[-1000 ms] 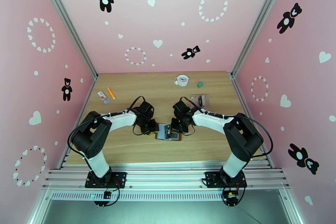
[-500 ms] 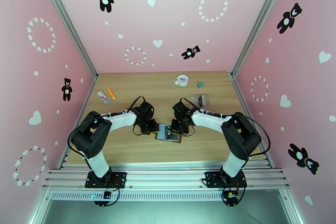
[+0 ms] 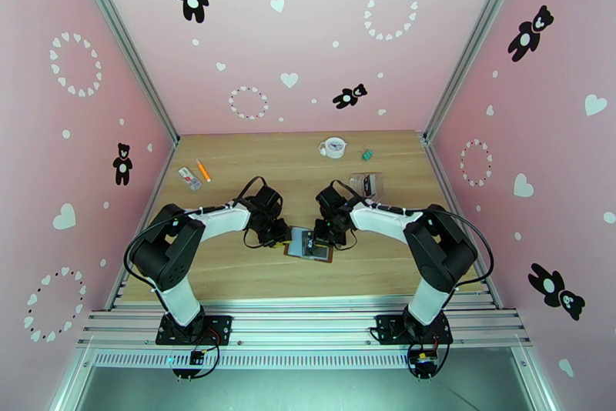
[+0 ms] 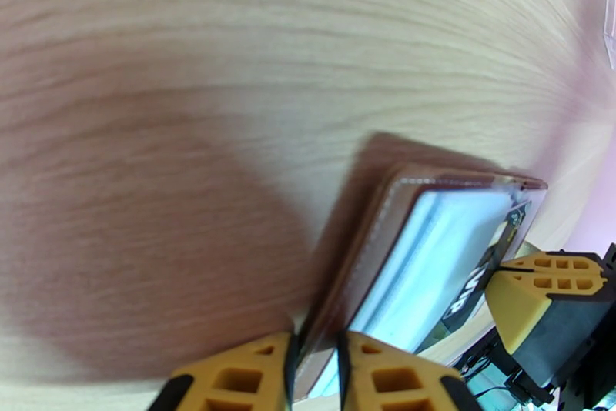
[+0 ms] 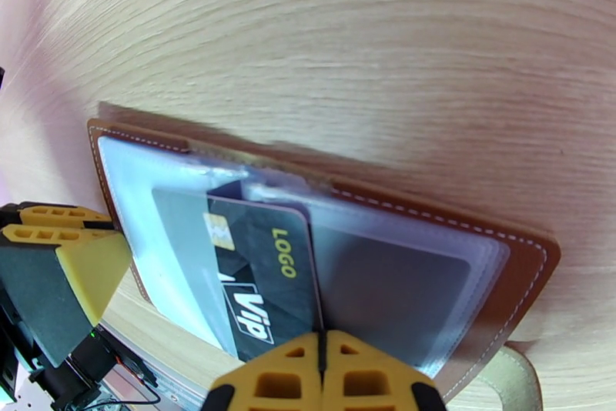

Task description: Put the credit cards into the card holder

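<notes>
The brown card holder (image 3: pixel 309 245) lies open on the table between both arms, its clear sleeves (image 5: pixel 400 274) facing up. My left gripper (image 4: pixel 316 366) is shut on the card holder's (image 4: pixel 369 251) left edge, holding its cover and sleeve. My right gripper (image 5: pixel 319 374) is shut on the near edge of a black credit card (image 5: pixel 262 282) printed with LOGO and VIP. The card lies partly tucked under a clear sleeve of the card holder (image 5: pixel 508 243). The left gripper's yellow finger (image 5: pixel 85 270) shows at the wallet's far side in the right wrist view.
At the back right lies a crinkly clear pouch (image 3: pixel 366 184) with something dark in it. A small white clock (image 3: pixel 333 147) and a green item (image 3: pixel 367 153) sit near the back wall. An orange pen (image 3: pixel 203 170) and a small packet (image 3: pixel 189 178) lie back left.
The right arm's elbow has shifted a little to the left while its gripper stays at the wallet. The left arm has not moved.
</notes>
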### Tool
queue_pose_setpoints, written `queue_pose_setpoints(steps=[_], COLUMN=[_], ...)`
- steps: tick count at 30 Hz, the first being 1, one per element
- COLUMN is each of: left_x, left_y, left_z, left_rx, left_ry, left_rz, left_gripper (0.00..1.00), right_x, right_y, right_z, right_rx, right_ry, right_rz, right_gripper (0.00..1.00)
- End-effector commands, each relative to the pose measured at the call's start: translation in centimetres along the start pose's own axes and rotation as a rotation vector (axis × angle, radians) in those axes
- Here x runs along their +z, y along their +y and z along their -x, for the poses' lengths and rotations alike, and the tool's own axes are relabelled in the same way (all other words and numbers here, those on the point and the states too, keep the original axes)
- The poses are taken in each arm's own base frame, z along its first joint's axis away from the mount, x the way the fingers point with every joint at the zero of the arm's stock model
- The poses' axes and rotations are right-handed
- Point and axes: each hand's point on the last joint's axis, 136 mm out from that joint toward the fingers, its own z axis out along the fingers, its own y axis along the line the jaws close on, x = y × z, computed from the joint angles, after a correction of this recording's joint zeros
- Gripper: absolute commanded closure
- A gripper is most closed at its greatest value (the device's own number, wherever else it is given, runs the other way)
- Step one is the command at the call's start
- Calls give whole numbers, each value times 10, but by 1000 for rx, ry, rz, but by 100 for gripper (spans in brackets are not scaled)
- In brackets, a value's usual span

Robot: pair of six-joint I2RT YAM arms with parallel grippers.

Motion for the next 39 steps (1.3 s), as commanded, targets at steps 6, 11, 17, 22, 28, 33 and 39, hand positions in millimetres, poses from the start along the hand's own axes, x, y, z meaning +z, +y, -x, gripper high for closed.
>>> queue_pose_setpoints(steps=[6,11,17,22,28,33,39], left_x=[15,15,16,16,16,15,16], left_y=[13,14,14,14,14,15,18], left_z=[-14,-15,-16,-16,-16,-17,-18], left_rx=[-11,-13,-16,-17,-12,-16,-21], left_ry=[43,42,40,39,41,41,40], left_rz=[43,43,42,41,44,46,48], left_gripper=[78,78,78,78,78,78,78], right_x=[6,8,6,4,0,-3,-2], right_y=[-10,-4,-3,-5,-4,1,4], right_z=[-2,-4,-8,-8,-8,-11,-18], right_rx=[69,83,93,107,144,150,146], right_ry=[21,34,40,35,24,22,30], right_rz=[-70,-45,-43,-52,-53,-40,-40], right_gripper=[100,100,100,100,100,100,100])
